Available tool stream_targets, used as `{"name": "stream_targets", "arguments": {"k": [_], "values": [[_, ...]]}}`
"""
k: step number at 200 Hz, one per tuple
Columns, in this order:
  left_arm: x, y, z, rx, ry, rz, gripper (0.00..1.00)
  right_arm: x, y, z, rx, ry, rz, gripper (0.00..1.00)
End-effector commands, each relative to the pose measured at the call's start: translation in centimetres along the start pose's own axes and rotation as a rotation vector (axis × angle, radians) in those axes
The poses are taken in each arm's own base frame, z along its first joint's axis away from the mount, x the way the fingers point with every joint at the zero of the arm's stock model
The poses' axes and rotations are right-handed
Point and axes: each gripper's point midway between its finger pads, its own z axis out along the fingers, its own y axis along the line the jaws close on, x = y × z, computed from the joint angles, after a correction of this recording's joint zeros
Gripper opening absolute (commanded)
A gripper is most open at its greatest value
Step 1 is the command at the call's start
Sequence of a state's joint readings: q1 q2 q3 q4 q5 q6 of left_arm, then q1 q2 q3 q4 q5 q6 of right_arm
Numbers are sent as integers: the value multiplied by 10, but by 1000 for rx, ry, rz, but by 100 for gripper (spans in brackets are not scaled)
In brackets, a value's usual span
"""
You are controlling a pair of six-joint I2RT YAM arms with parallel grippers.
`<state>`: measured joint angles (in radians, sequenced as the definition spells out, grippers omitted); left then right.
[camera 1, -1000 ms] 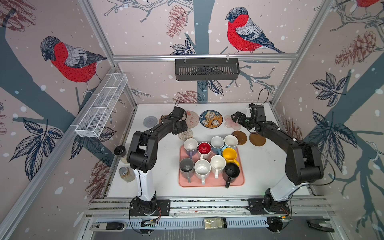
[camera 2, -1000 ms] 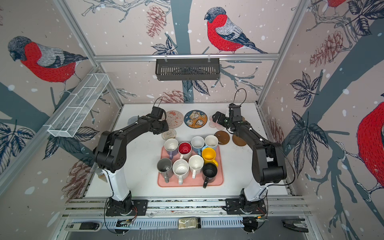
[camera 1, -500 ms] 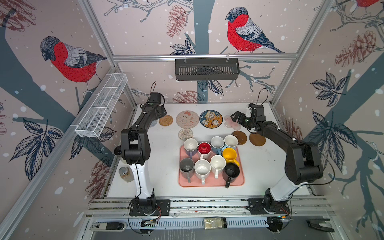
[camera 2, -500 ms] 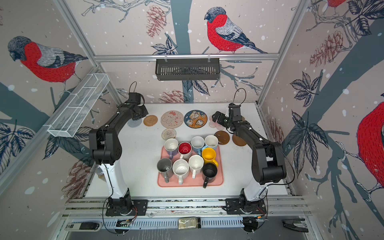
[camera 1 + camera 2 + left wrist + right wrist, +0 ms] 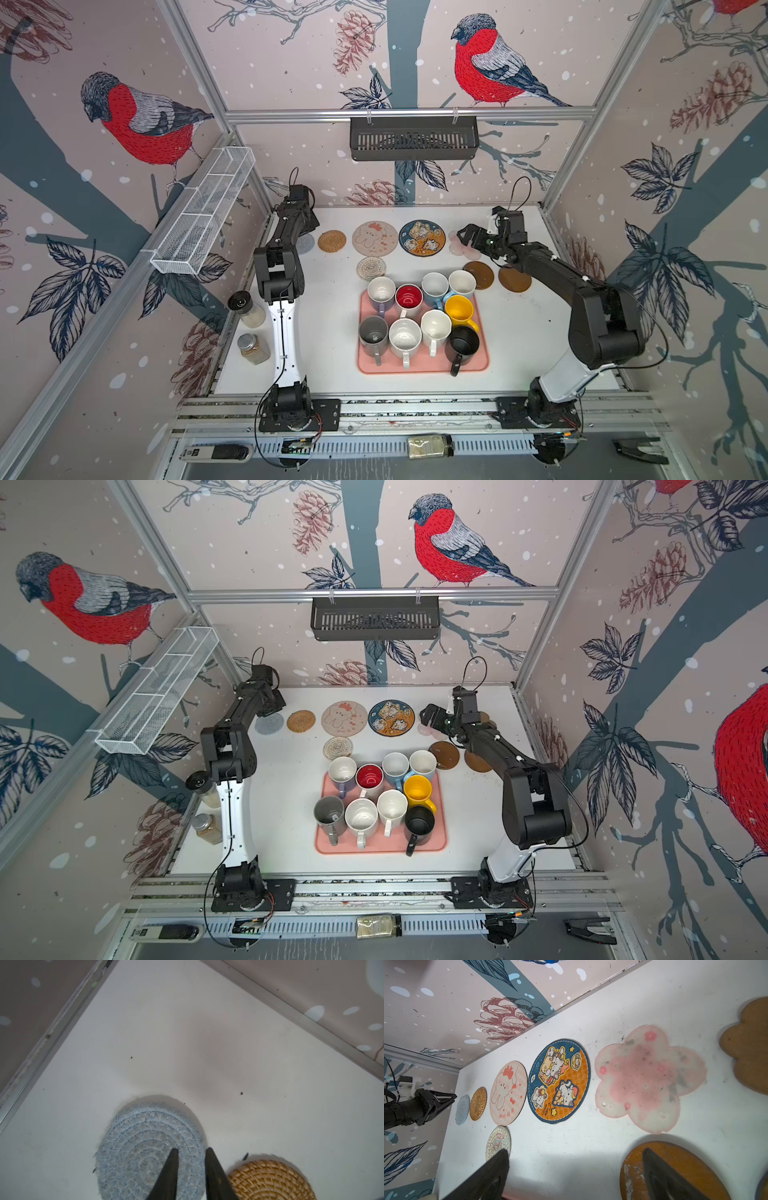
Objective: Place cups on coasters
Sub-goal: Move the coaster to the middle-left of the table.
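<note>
On the white tabletop (image 5: 328, 332), the pink rectangular tray (image 5: 424, 366) holds all nine handled ceramic mugs (image 5: 435, 328); the flat coasters (image 5: 422, 237) lie bare beyond it. The left gripper (image 5: 192, 1150) hovers over the grey woven round coaster (image 5: 143, 1142), fingers narrowly apart and empty; the right gripper (image 5: 576, 1152) gapes wide, empty, by the pink flower-shaped coaster (image 5: 648, 1084)

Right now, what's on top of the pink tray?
Nine mugs, packed close together. They cover most of the tray, so anything lying flat beneath them cannot be seen.
</note>
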<state>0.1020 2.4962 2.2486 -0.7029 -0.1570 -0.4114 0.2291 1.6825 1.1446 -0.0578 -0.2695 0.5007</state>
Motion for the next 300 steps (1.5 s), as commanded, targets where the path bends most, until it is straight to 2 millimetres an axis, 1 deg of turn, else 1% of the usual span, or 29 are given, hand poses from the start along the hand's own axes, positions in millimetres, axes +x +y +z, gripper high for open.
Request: {"name": "stream_targets", "arguments": {"k": [1,15,57,85,106,118,129,140,172,186,202,219,242,253,262,284,300], "values": [[0,18,8,-34,13,5,26,0,2,5,-10,2,-7,99],[3,24,11,-32,37,-2,26,2,1,6,-7,5,-7,100],[19,32,12,-52,61,11,26,3,2,6,-7,7,-12,99],[37,35,19,-55,110,21,26,3,4,4,-9,2,-16,99],[48,37,17,-46,135,19,27,2,4,3,-6,-1,-18,100],[52,39,11,-46,135,19,27,2,5,3,-10,0,-16,100],[59,42,6,-46,141,18,27,2,5,3,-11,-2,-18,100],[63,43,-4,-33,134,13,27,2,4,3,-12,-2,-17,99],[94,44,-25,-13,151,7,27,1,6,2,-21,-8,-16,99],[110,44,-35,-10,159,12,27,1,8,0,-27,-14,-17,99],[131,36,-46,6,169,32,27,3,9,-1,-32,-16,-17,99],[154,22,-59,25,181,65,27,6,12,-1,-39,-13,-23,100],[180,8,-67,75,199,49,28,14,16,4,-49,6,-27,99],[186,-1,-68,108,200,43,28,17,18,6,-54,14,-29,100],[188,-8,-69,122,197,41,28,19,21,6,-58,18,-34,99],[187,-21,-73,141,188,48,28,22,22,7,-51,22,-45,99],[185,-34,-77,186,181,44,30,20,22,5,-40,13,-53,99]]}}
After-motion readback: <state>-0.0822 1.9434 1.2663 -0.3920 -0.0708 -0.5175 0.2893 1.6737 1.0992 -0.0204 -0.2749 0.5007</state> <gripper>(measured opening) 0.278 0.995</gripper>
